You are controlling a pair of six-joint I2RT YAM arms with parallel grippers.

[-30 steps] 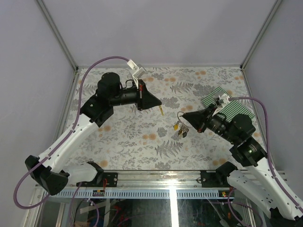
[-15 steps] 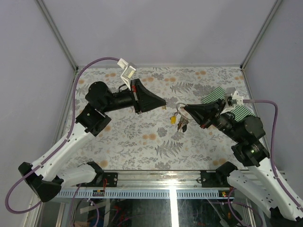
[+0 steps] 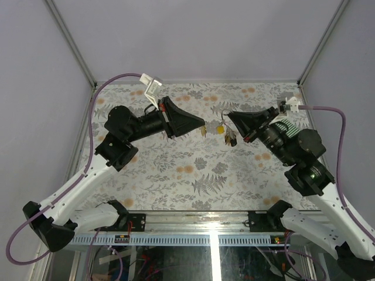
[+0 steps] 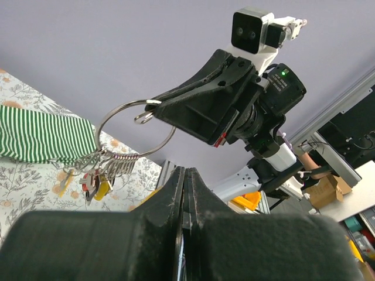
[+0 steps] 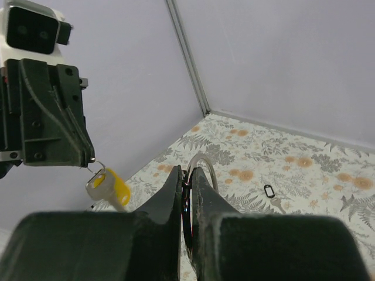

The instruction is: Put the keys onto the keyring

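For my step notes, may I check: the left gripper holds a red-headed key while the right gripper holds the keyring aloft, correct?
Not quite: the key in the left gripper has a yellow head, not red, as the right wrist view shows. The right gripper does hold the keyring aloft.

Keyring (image 4: 130, 103) higher, nearer yellow key (image 5: 116, 188).

Robotics lab cell: plain grey panels (image 3: 193, 35), aluminium framing (image 3: 71, 41), floral-print tabletop (image 3: 176, 175).
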